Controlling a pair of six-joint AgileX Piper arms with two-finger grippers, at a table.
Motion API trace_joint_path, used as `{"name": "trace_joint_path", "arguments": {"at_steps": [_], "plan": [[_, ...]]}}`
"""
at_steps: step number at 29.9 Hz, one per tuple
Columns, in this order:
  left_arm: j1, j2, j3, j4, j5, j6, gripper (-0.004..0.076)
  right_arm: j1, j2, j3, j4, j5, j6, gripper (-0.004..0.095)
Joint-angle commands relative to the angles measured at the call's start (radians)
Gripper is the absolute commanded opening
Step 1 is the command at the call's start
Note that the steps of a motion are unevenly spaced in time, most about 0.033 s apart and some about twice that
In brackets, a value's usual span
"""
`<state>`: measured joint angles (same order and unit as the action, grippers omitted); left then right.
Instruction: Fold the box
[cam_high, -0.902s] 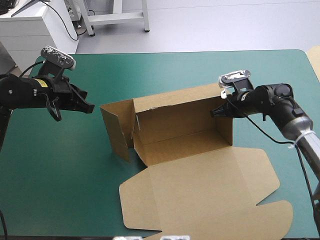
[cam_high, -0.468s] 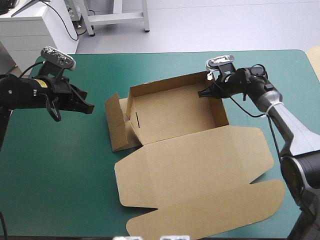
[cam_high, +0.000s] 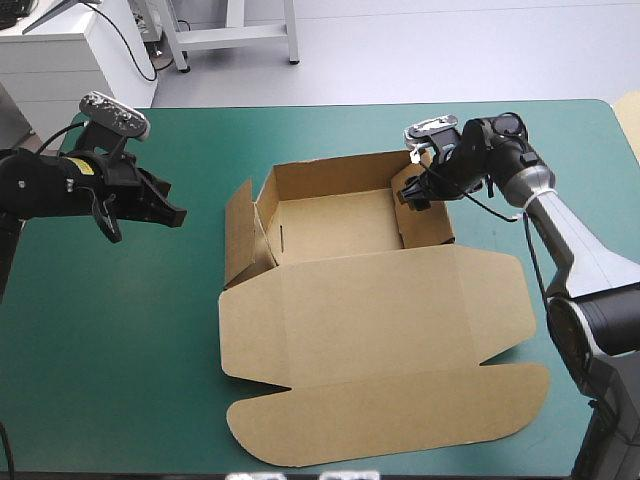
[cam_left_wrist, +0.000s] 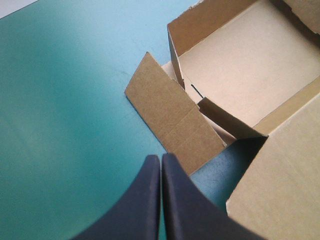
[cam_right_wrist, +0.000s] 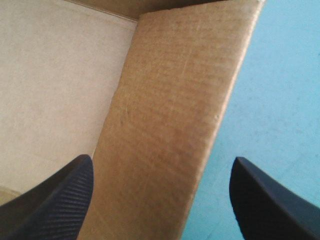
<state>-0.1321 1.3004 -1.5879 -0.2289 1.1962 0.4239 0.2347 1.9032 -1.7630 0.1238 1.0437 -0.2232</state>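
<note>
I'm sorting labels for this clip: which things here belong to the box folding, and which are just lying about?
Part of the job: the box, lid flat; the right gripper, open astride its right wall; the left gripper, shut, clear of it.

Just lying about: the white cabinet with dark items on it and the white stand, both behind the table; and a pale edge beyond the table on its right side, too little to identify.

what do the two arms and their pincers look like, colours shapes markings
Each is a pair of broad black curved fins. The left pincer looks plain; the right pincer has finely ribbed fingers. The left arm is black with a small yellow label. The right arm is black near the wrist, then a bright metal band, then silver-grey.
</note>
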Motion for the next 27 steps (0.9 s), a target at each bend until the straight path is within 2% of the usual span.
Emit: {"name": "trace_joint_path", "arguments": {"at_steps": [1,4,20,22,23,27], "plan": [[0.004,-0.023,-0.028,-0.014,-0.053,-0.002,-0.0008,-0.003,-0.060,-0.101,-0.017,0.119,-0.009,0.0713],[0.004,-0.020,-0.028,-0.014,-0.053,-0.004,-0.0008,-0.003,-0.060,-0.132,-0.032,0.174,-0.004,0.0713],[0.004,-0.020,-0.028,-0.014,-0.050,-0.004,-0.0008,-0.012,0.062,-0.135,-0.024,0.166,0.010,0.0706],[0.004,-0.020,-0.028,-0.014,-0.048,-0.004,-0.0008,-0.012,0.075,-0.135,-0.024,0.161,0.010,0.0634],[0.004,-0.020,-0.028,-0.014,-0.043,-0.004,-0.0008,-0.012,0.079,-0.135,-0.024,0.158,0.010,0.0567],[0.004,-0.020,-0.028,-0.014,-0.041,-0.004,-0.0008,-0.012,0.081,-0.137,-0.024,0.141,0.023,0.0201]]}}
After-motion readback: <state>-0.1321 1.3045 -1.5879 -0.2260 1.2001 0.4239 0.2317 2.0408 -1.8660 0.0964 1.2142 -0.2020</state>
